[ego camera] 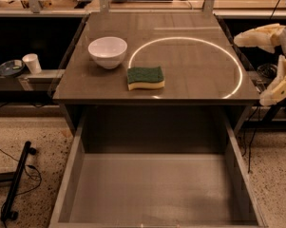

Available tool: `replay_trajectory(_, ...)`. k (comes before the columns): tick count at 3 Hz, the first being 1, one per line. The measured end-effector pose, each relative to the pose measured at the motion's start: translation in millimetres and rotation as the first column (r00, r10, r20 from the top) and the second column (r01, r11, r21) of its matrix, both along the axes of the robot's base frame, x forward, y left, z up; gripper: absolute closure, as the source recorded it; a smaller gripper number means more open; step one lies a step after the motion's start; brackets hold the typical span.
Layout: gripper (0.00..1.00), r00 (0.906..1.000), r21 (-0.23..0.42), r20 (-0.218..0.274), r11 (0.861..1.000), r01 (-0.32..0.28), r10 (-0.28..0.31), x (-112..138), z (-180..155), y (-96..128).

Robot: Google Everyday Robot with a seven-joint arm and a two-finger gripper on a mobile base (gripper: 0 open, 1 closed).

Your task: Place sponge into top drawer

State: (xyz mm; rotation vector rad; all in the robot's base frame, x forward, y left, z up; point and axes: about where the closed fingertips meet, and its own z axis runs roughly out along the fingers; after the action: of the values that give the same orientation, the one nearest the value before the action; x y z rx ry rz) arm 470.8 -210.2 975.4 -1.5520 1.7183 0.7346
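The sponge (145,77), dark green on top with pale yellow foam below, lies flat near the front middle of the grey table top (195,80). The top drawer (152,189) is pulled out below the table's front edge; its flat grey bottom holds nothing. My gripper (249,69) is at the right edge of the view, beside the table's right side and well to the right of the sponge. Its two cream fingers (259,34) are spread apart and hold nothing.
A white bowl (107,51) stands on the table to the upper left of the sponge. A bright ring of light is reflected on the table top. A side shelf at left holds a paper cup (32,62) and a dish (10,68). A black bar (16,182) and cables lie on the floor at left.
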Motion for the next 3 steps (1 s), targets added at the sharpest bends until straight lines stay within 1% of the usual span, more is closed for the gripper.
replay_trajectory(1,0.00,0.9992,0.085,0.017,0.996,-0.038,0.037,3.5,2.7,0.3)
replay_trajectory(2,0.00,0.9949,0.261,0.061,0.961,-0.094,0.080,10.8,10.4,1.9)
replay_trajectory(3,0.00,0.9956,0.248,0.071,0.966,-0.077,0.061,18.6,10.0,6.4)
